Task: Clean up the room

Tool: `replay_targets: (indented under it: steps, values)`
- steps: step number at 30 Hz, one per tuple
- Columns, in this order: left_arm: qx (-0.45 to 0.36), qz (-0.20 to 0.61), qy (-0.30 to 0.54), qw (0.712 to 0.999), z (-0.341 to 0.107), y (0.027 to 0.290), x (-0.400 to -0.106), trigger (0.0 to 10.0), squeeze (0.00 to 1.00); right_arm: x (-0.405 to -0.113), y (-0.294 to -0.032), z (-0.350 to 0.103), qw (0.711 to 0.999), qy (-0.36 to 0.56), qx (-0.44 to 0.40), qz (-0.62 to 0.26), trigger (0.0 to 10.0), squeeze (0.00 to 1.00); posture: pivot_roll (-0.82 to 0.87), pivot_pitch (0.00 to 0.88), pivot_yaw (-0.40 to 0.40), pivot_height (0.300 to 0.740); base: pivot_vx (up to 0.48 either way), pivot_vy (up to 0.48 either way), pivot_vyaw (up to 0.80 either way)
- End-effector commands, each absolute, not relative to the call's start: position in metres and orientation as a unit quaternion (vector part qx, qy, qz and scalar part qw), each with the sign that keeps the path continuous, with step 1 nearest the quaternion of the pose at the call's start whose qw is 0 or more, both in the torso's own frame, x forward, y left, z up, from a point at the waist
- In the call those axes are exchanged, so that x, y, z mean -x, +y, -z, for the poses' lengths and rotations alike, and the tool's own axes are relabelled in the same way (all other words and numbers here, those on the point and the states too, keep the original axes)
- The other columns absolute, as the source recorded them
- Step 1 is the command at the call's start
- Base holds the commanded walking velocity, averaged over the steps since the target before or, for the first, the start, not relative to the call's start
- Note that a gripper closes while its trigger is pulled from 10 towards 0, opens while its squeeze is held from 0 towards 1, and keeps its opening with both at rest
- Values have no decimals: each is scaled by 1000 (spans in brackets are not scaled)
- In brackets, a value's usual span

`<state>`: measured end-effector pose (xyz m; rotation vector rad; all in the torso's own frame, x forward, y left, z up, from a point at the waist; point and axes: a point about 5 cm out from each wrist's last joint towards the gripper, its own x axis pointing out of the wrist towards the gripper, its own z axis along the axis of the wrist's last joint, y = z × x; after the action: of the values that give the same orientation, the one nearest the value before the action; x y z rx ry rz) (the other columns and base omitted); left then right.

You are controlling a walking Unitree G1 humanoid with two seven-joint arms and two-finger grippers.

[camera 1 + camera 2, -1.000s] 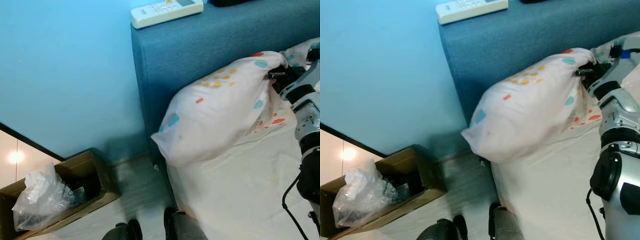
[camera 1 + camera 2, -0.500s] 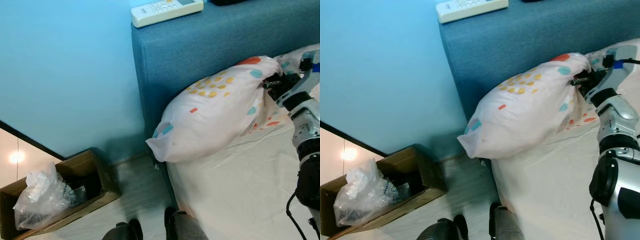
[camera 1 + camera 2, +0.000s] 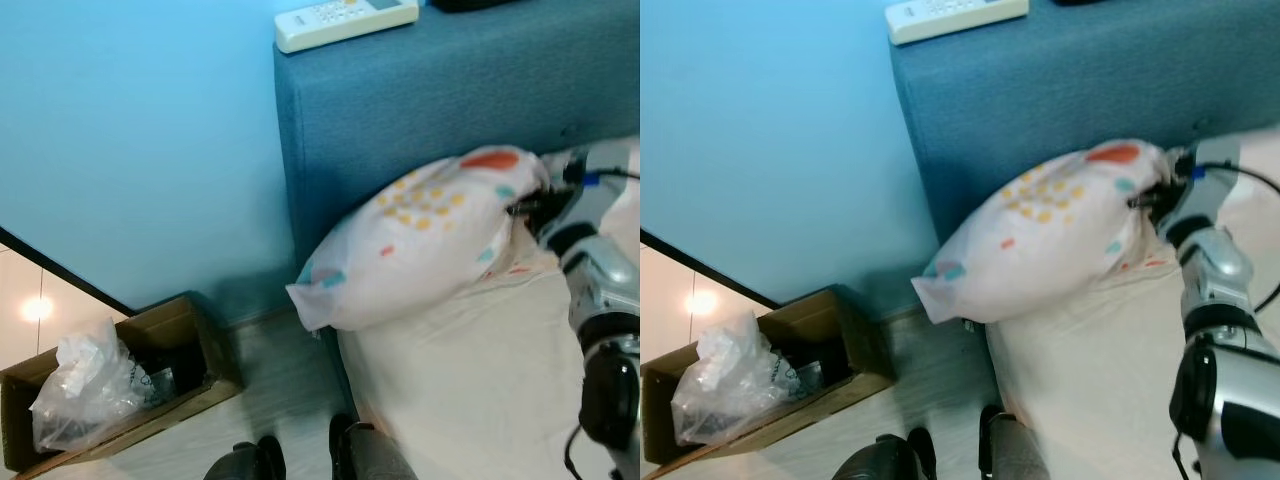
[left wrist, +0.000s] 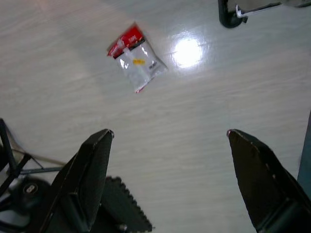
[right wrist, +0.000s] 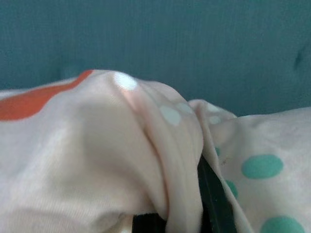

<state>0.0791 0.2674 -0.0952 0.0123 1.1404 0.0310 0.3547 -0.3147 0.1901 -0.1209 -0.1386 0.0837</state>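
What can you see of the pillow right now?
The pillow is plump, in a soft white cloth case with yellow, teal and orange spots. It lies at the bed's head, against the blue headboard, one corner overhanging the mattress edge above the floor. The right claw is shut on its bunched far end.

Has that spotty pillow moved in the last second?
Yes. The right gripper has lowered the pillow by its held end: its lower corner now hangs a little farther over the bed edge.
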Motion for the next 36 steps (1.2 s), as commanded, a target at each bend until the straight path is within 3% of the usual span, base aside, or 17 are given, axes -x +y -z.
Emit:
replay_targets:
  steps: [1, 4, 10, 12, 18, 20, 21, 22, 23, 27, 29, 34, 36]
  values:
    - [1, -23, 565, 825, 99, 268, -61, 10000, 0, -349, -315, -181, 993, -62, 82, -52, 10000, 0, 196, 389, 39, 740, 0, 0, 0]
    - [4, -26, 566, 824, 100, 267, -61, 10000, 0, -325, -331, -143, 987, 24, 151, -50, 10000, 0, 185, 377, 35, 740, 0, 0, 0]
    - [7, -30, 563, 826, 100, 265, -66, 10000, 0, -305, -347, -123, 966, 104, 229, -52, 10000, 0, 168, 358, 27, 740, 0, 0, 0]
    - [13, -31, 559, 828, 101, 260, -72, 10000, 0, -289, -368, -115, 923, 197, 327, -54, 10000, 0, 153, 341, 19, 740, 0, 0, 0]
    - [16, -31, 557, 829, 102, 256, -76, 10000, 0, -282, -379, -114, 888, 244, 388, -48, 10000, 0, 143, 333, 15, 740, 0, 0, 0]
    - [20, -31, 556, 831, 103, 252, -79, 10000, 0, -272, -387, -107, 843, 292, 447, -70, 10000, 0, 122, 311, 5, 740, 0, 0, 0]
    - [20, -31, 556, 831, 103, 252, -79, 10000, 0, -272, -387, -107, 843, 292, 447, -70, 10000, 0, 122, 311, 5, 740, 0, 0, 0]
    - [24, -31, 554, 832, 103, 248, -84, 10000, 0, -262, -391, -97, 795, 337, 496, -95, 10000, 0, 118, 302, 2, 740, 0, 0, 0]
    - [25, -32, 553, 832, 103, 246, -86, 10000, 0, -261, -390, -92, 780, 350, 511, -93, 10000, 0, 112, 292, 0, 740, 0, 0, 0]
    - [26, -33, 552, 833, 103, 244, -88, 10000, 0, -263, -383, -81, 775, 357, 516, -76, 10000, 0, 108, 280, -3, 740, 0, 0, 0]
    - [27, -36, 551, 833, 104, 243, -91, 10000, 0, -269, -360, -63, 805, 357, 465, -92, 10000, 0, 102, 264, -7, 740, 0, 0, 0]
    - [28, -37, 550, 834, 103, 241, -95, 10000, 0, -272, -343, -49, 803, 365, 458, -114, 10000, 0, 93, 251, -11, 740, 0, 0, 0]
    - [28, -38, 550, 834, 103, 240, -98, 10000, 0, -274, -338, -42, 802, 388, 446, -85, 10000, 0, 82, 239, -8, 740, 0, 0, 0]
